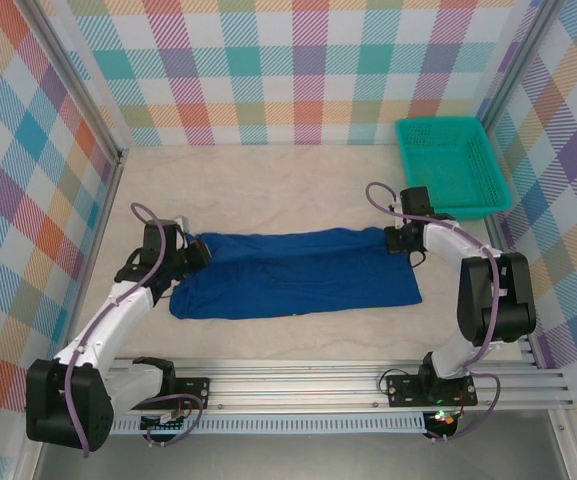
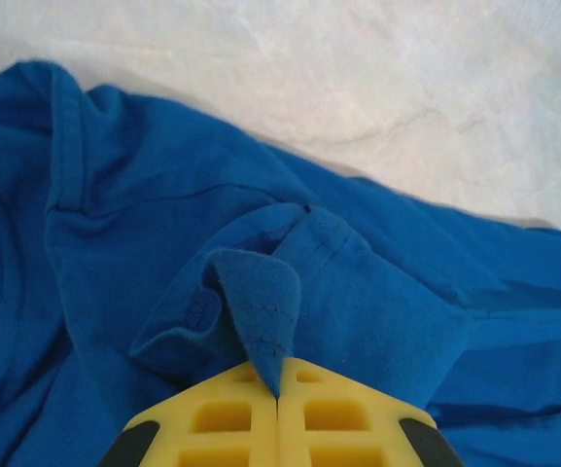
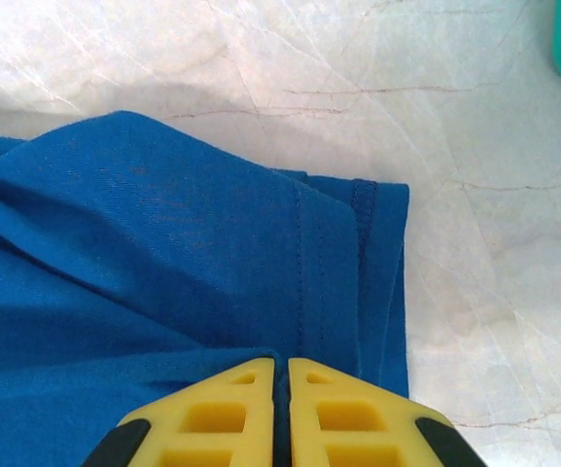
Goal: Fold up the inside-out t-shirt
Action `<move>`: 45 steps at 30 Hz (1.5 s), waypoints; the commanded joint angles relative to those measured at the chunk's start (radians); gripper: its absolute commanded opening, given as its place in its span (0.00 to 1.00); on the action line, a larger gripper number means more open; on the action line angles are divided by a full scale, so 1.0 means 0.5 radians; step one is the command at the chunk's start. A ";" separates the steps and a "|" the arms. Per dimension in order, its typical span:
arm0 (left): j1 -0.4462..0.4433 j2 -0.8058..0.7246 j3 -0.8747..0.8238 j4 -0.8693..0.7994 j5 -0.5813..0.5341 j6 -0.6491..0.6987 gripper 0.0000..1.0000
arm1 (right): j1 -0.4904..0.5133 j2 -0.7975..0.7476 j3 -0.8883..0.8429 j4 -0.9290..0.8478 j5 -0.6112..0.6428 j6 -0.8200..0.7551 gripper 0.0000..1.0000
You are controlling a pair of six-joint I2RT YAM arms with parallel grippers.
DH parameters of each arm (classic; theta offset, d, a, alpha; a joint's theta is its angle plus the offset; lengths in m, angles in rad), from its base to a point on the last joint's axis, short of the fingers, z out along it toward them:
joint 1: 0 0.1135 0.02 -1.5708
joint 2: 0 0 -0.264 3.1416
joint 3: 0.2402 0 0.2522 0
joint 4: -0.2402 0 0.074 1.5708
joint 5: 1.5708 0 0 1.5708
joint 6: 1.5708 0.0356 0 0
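1. The inside-out t-shirt (image 1: 298, 275) is laid flat as a wide blue band on the pale table (image 1: 298, 180). It sits a little toward 6 o'clock of the table's middle, with its long side running from 9 o'clock to 3 o'clock.
2. The shirt's 9 o'clock end is gripped by the left gripper (image 1: 200, 250). In the left wrist view its yellow jaws are seen pressed together, with a hemmed fold of blue cloth pinched between their tips and bunched up beyond them.
3. The shirt's corner at about 2 o'clock is gripped by the right gripper (image 1: 396, 240). In the right wrist view its yellow jaws are closed to a thin slit in which blue cloth is clamped, and a stitched hem is seen at 1 o'clock of the tips.
4. The cloth between the two grippers is spread on the table, with shallow creases along its length.
5. A teal mesh basket (image 1: 448, 165) is set at 2 o'clock on the table, near the right gripper but apart from the shirt.
6. The table is enclosed by checked walls (image 1: 298, 70) at 9, 12 and 3 o'clock.
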 commanded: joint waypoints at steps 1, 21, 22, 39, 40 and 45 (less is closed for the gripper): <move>-0.029 0.026 -0.056 -0.055 -0.033 -0.013 0.00 | 0.018 -0.013 -0.032 -0.097 0.044 0.067 0.12; -0.082 0.211 -0.111 0.019 0.025 -0.005 0.02 | 0.236 0.050 0.119 -0.077 0.134 0.198 0.45; -0.082 0.215 -0.111 0.019 0.028 -0.007 0.02 | 0.238 0.104 0.165 -0.102 0.163 0.182 0.45; -0.085 0.212 -0.133 0.012 -0.041 -0.018 0.02 | 0.236 0.207 0.101 -0.541 0.043 0.405 0.33; -0.085 0.216 -0.136 0.013 -0.042 -0.022 0.02 | 0.237 0.204 0.108 -0.544 0.067 0.399 0.33; -0.085 0.174 -0.148 -0.030 -0.118 -0.013 0.02 | 0.232 0.192 0.178 -0.528 0.271 0.335 0.35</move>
